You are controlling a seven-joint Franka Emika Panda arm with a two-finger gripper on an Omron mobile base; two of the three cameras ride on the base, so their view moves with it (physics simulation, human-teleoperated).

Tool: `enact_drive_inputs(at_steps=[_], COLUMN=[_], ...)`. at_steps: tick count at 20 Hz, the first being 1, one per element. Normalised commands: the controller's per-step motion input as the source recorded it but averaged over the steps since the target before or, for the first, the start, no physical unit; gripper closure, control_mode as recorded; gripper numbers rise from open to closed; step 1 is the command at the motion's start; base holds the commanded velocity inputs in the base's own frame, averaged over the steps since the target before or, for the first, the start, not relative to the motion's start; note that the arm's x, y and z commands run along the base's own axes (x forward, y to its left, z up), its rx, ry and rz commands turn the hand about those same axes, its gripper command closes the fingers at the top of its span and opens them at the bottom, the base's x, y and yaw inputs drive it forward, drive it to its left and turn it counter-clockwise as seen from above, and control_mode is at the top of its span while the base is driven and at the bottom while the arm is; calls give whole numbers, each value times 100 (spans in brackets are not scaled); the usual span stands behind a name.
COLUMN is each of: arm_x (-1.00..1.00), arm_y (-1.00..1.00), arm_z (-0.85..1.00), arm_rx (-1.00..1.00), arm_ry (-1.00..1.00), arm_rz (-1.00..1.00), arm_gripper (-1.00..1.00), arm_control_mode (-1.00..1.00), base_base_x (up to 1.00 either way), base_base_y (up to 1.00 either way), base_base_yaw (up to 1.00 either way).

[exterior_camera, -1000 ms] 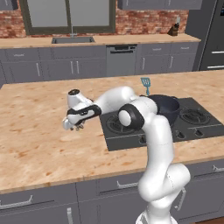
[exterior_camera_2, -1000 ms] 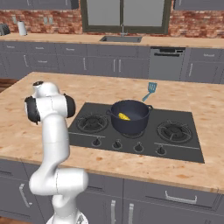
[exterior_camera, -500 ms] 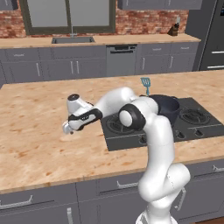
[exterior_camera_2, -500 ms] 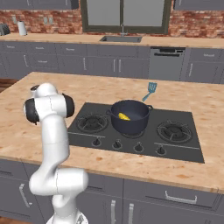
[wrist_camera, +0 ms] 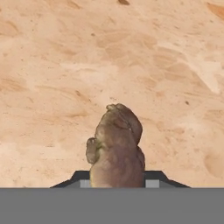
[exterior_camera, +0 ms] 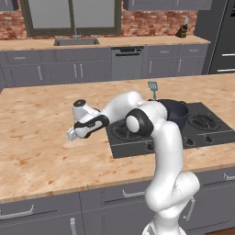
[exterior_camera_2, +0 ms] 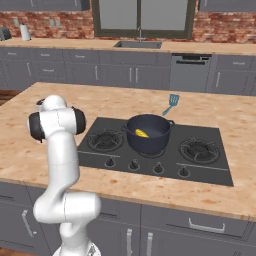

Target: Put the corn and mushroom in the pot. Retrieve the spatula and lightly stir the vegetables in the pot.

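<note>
The greyish-brown mushroom (wrist_camera: 116, 146) stands on the wooden counter, pressed between my gripper's (wrist_camera: 117, 180) two dark finger tips (wrist_camera: 81, 177). In the left base view my gripper (exterior_camera: 73, 134) is low on the counter, left of the stove, shut on the mushroom. The dark pot (exterior_camera_2: 131, 130) sits on the stove's middle burner with the yellow corn (exterior_camera_2: 142, 133) inside. The same pot (exterior_camera: 179, 114) is partly hidden behind my arm. The teal spatula (exterior_camera_2: 172, 101) lies on the counter just behind the pot; the spatula (exterior_camera: 152, 87) also shows above my arm.
The black stove (exterior_camera_2: 200, 150) has burners left and right of the pot and knobs along its front. Bare wooden counter (exterior_camera: 41, 110) spreads around my gripper. Grey cabinets and a sink (exterior_camera_2: 139, 44) line the far wall.
My gripper has come down to the counter and its fingers have closed from wide open onto the mushroom. The pot, corn and spatula have not moved.
</note>
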Motion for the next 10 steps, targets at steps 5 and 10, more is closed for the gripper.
enact_drive_inputs(at_steps=[5, 10], arm_x=[9, -28], arm_y=[-3, -11], arm_z=[-4, 31], arm_rx=[0, 3], arm_ry=[-3, -7], arm_rz=[4, 10], arm_gripper=[100, 100], arm_control_mode=[-100, -100], base_base_x=[0, 0], base_base_y=[0, 0], base_base_yaw=[0, 0])
